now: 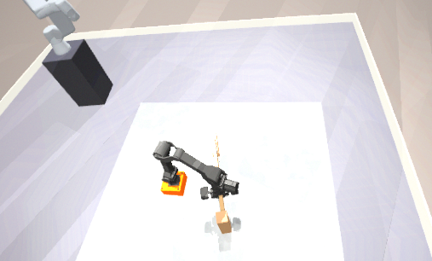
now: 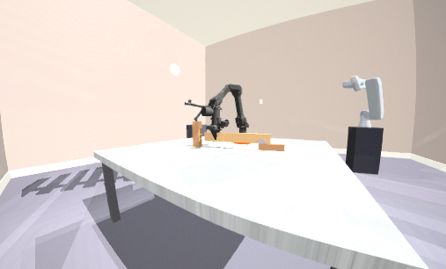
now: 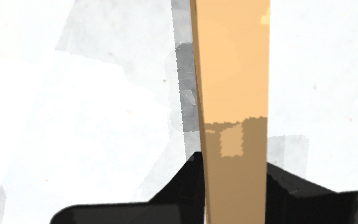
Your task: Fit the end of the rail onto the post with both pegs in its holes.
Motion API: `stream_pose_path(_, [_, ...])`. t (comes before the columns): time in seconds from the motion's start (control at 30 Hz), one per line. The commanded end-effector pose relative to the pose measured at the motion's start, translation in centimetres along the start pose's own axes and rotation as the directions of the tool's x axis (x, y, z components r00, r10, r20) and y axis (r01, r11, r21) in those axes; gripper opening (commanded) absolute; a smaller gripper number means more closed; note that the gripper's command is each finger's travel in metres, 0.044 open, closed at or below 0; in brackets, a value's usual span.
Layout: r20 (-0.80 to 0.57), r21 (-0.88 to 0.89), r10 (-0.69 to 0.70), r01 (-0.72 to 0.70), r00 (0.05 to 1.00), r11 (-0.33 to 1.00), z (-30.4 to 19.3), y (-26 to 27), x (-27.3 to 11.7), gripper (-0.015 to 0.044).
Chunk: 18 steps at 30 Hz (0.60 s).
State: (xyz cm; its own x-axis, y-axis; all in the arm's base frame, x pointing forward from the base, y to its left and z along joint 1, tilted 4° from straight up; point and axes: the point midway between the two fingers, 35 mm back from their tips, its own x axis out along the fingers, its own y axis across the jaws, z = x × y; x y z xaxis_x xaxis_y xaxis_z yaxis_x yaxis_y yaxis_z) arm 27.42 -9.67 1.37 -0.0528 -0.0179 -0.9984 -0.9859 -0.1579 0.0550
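The long wooden rail (image 1: pixel 221 203) (image 2: pixel 243 137) (image 3: pixel 234 60) is raised off the table and looks close to level in the exterior view. My gripper (image 2: pixel 215 137) (image 3: pixel 217 157) is shut on the rail near its post end, with one finger on each side. The wooden post (image 1: pixel 224 223) (image 2: pixel 197 134) stands upright just beyond that end, in line with it. A narrow gap seems to show between rail and post; the pegs and holes cannot be made out. The rail's far end is over the low footboard block (image 2: pixel 272 148); its seating in the bracket is too small to tell.
The arm's orange base (image 1: pixel 174 188) stands left of the rail in the top view. The arm reaches across above the rail. A pale robot arm (image 1: pixel 60 26) (image 2: pixel 374 98) stands on a black pedestal (image 1: pixel 79 77) (image 2: pixel 365 149) off the table.
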Motion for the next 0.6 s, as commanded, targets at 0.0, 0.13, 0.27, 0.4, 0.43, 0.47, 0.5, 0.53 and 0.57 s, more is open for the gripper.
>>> stream_pose_path(0.0, [-0.005, -0.003, -0.006, 0.006, 1.000, 1.000, -0.28, -0.20, -0.22, 0.0000])
stream_pose_path(0.13, [-0.005, -0.003, -0.006, 0.006, 1.000, 1.000, -0.40, -0.20, -0.24, 0.0000])
stream_pose_path(0.27, [-0.005, -0.003, -0.006, 0.006, 1.000, 1.000, -0.53, -0.20, -0.25, 0.0000])
stream_pose_path(0.4, [-0.005, -0.003, -0.006, 0.006, 1.000, 1.000, -0.66, -0.20, -0.26, 0.0000])
stream_pose_path(0.43, [-0.005, -0.003, -0.006, 0.006, 1.000, 1.000, -0.70, -0.20, -0.26, 0.0000])
stream_pose_path(0.47, [-0.005, -0.003, -0.006, 0.006, 1.000, 1.000, -0.73, -0.20, -0.25, 0.0000])
stream_pose_path(0.5, [-0.005, -0.003, -0.006, 0.006, 1.000, 1.000, -0.76, -0.20, -0.25, 0.0000])
stream_pose_path(0.53, [-0.005, -0.003, -0.006, 0.006, 1.000, 1.000, -0.79, -0.20, -0.25, 0.0000])
stream_pose_path(0.57, [-0.005, -0.003, -0.006, 0.006, 1.000, 1.000, -0.83, -0.20, -0.25, 0.0000])
